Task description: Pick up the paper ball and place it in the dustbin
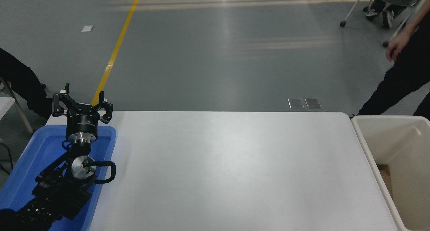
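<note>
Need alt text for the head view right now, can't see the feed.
Neither the right arm nor the paper ball is in view. The left gripper is parked open over the blue tray at the white table's left end; the cream dustbin stands at the right, and a person's hand hangs beyond it.

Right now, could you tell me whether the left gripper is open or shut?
Open: the left gripper, parked over the blue tray, has its black fingers spread apart with nothing between them.
</note>
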Robot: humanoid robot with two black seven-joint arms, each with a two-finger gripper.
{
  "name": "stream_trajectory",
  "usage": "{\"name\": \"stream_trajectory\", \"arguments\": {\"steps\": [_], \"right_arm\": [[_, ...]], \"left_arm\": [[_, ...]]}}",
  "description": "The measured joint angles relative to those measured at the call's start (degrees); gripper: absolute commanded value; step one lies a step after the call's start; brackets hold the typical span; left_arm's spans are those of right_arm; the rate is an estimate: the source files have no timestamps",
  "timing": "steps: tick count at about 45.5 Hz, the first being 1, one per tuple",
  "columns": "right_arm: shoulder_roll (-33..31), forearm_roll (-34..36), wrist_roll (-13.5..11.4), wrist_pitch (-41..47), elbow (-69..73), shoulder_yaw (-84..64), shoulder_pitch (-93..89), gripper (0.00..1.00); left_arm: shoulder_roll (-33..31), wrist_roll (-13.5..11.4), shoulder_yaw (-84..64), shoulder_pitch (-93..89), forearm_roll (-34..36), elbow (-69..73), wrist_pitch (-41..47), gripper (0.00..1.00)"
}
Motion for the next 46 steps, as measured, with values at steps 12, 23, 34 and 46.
{"name": "stream_trajectory", "arguments": {"steps": [12, 23, 34, 46], "right_arm": [[3.5, 0.6, 0.6, -4.3, -13.6, 15.4, -23.9, 0.0], [10.1, 1.9, 0.1, -6.5, -22.5, 24.4, -38.1, 0.02], [14.2, 2.3, -1.0, -7.2, -26.1, 29.0, -44.0, 0.98], [15.5, 2.5, -1.5, -7.0, -27.8, 32.5, -46.0, 1.0]], "left_arm": [[0.0, 0.0, 0.0, 0.0, 0.0, 0.0, 0.0, 0.99], [0.0, -0.1, 0.0, 0.0, 0.0, 0.0, 0.0, 0.99], [0.0, -0.1, 0.0, 0.0, -0.1, 0.0, 0.0, 0.99], [0.0, -0.1, 0.0, 0.0, -0.1, 0.0, 0.0, 0.99]]}}
